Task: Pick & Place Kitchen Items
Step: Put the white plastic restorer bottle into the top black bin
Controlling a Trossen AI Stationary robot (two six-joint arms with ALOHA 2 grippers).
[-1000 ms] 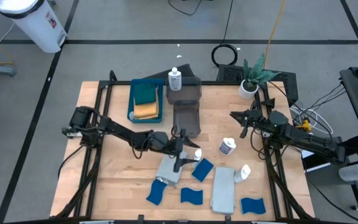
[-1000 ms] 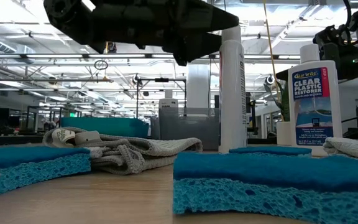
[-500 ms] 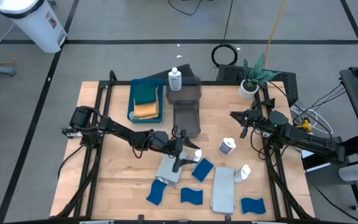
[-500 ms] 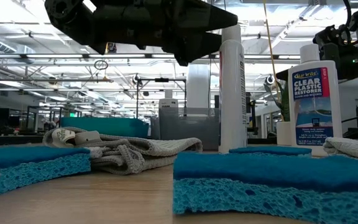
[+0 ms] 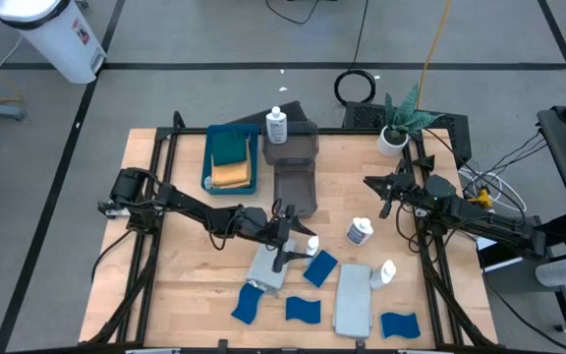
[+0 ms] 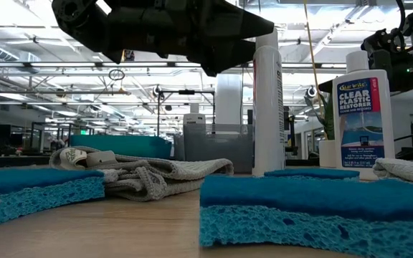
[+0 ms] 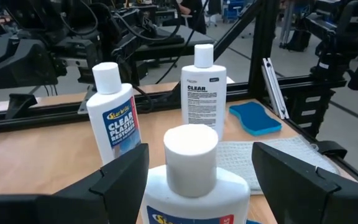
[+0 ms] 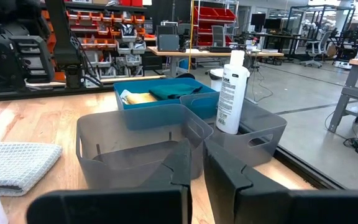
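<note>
My left gripper [image 5: 301,242] reaches level from the table's left to the middle and is part open around an upright white bottle [image 7: 191,158], which the low view also shows [image 6: 267,100]. A light grey cloth [image 5: 268,267] lies under the gripper. Two more white bottles stand farther right: one [image 5: 361,232] alone on the wood, one [image 5: 386,272] beside a second grey cloth [image 5: 354,300]. Several blue sponges [image 5: 319,267] lie flat along the near edge. My right gripper [image 5: 381,187] waits shut at the far right, with nothing between its fingers [image 8: 194,168]. My left gripper has the bottle's upper body [image 7: 157,186], just below the cap, between its two fingers [image 7: 123,177]. The fingers come level from the table's left, one on each side. The bottle stands upright; a sponge hides its base in the low view.
A blue tray [image 5: 209,162] with a green and an orange cloth sits at the far left. Two grey bins [image 5: 293,147] [image 5: 296,189] stand at the far middle, one holding a white bottle [image 5: 277,126]. A potted plant [image 5: 398,128] stands at the far right corner.
</note>
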